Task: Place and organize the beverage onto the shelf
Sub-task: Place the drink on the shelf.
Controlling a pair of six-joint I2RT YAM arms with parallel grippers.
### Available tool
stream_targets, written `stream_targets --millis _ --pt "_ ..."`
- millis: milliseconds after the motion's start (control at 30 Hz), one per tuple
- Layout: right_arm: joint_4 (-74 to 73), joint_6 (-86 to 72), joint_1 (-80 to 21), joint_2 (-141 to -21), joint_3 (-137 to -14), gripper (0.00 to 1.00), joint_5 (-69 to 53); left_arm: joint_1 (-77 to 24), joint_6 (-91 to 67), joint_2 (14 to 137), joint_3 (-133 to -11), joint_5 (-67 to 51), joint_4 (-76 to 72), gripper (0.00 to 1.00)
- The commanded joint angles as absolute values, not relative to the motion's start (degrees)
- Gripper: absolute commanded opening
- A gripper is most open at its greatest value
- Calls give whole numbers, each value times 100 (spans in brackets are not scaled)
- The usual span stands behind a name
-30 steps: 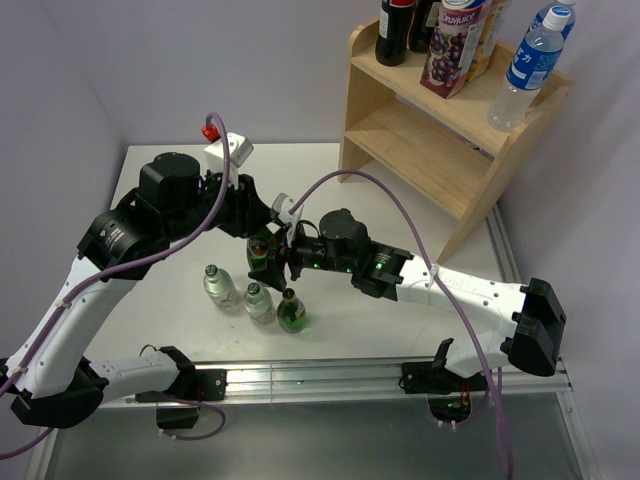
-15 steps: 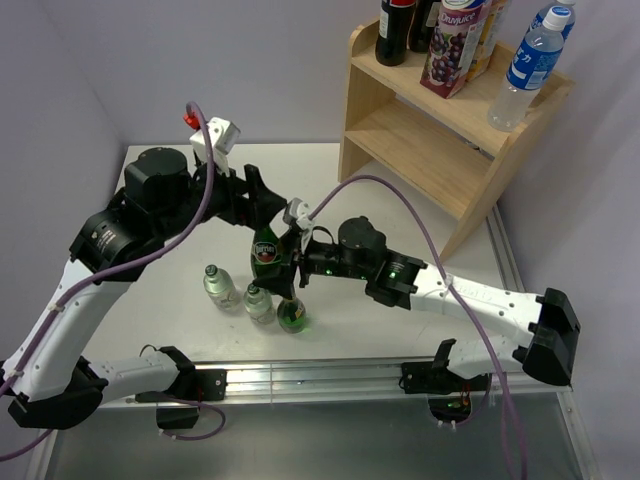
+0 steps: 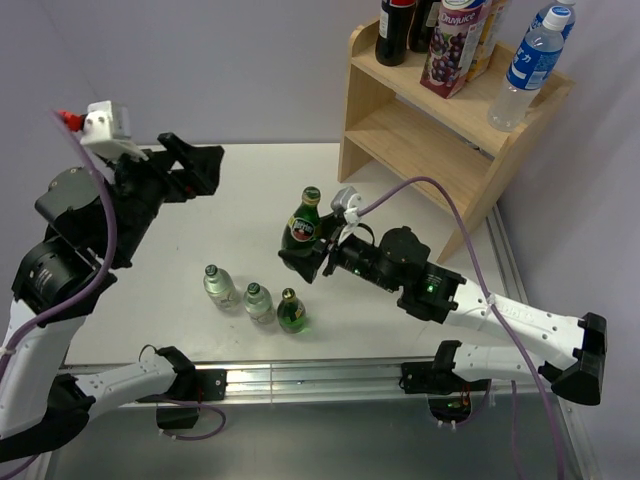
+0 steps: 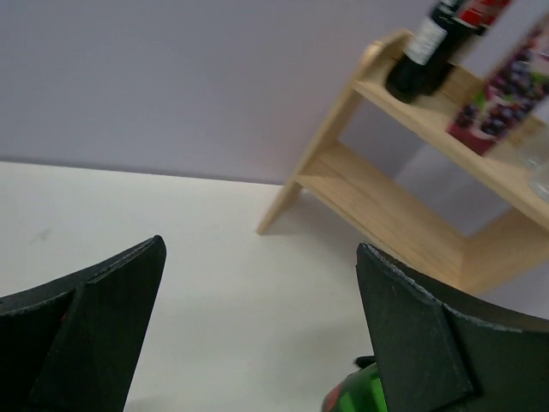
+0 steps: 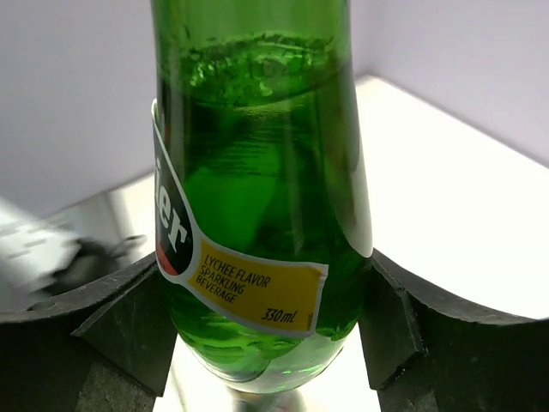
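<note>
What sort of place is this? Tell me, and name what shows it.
Probably a robotics lab test cell, not a shop: a white table boxed in by plain walls, a small wooden shelf holding a few drinks, and the right gripper holding a green bottle.

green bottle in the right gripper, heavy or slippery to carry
Probably heavy for its size: the green bottle looks like glass, nearly full of liquid. Its smooth round body might twist in the right gripper, which clamps it low. Rigid, but likely breakable if dropped.
</note>
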State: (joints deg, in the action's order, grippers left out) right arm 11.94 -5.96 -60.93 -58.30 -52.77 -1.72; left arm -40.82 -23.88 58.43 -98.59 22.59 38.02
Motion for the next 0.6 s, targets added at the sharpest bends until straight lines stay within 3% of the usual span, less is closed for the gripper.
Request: stream_targets --millis 0,100,233,367,567 --pt "1715 -203 -6091 -5449 -5431 0 1622 -4078 -2452 5836 -9563 3664 4130 99" --pt "1337 114 -5933 -5615 -5702 0 2486 -4069 -2505 5836 -9221 3902 4289 99" --pt "1142 -210 -5064 -5792 -5854 0 2487 -3929 -2329 5625 -8457 4148 3877 99" --pt "1344 -167 -4290 -6108 -6020 0 2689 -3131 -2171 5599 -8236 4077 3876 99" --pt "1827 -62 -3437 -6741 -6310 0 2944 -2989 -1908 5116 -7173 4395 3271 100"
